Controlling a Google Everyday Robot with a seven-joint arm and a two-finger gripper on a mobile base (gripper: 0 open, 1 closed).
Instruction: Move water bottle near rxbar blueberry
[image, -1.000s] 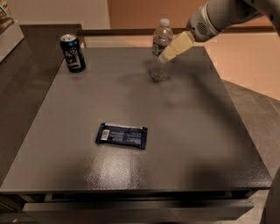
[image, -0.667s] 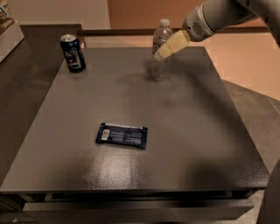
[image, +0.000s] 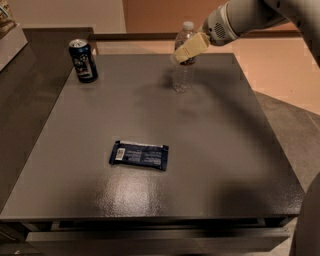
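Observation:
The water bottle (image: 183, 77) stands upright at the far middle of the dark table (image: 220, 135); it is clear plastic with a white cap. My gripper (image: 189, 48) reaches in from the upper right and sits across the bottle's upper part at label height, covering the label. The rxbar blueberry (image: 139, 155) lies flat near the middle of the table, towards the front: a dark navy wrapper with a white patch at its left end. It is well apart from the bottle.
A dark blue soda can (image: 83, 60) stands upright at the far left corner of the table. A pale box (image: 7, 35) sits on a surface beyond the table's left edge. The floor drops away past the right edge.
My gripper has moved left, from just right of the bottle to across its upper part. The bottle, can and bar have not moved.

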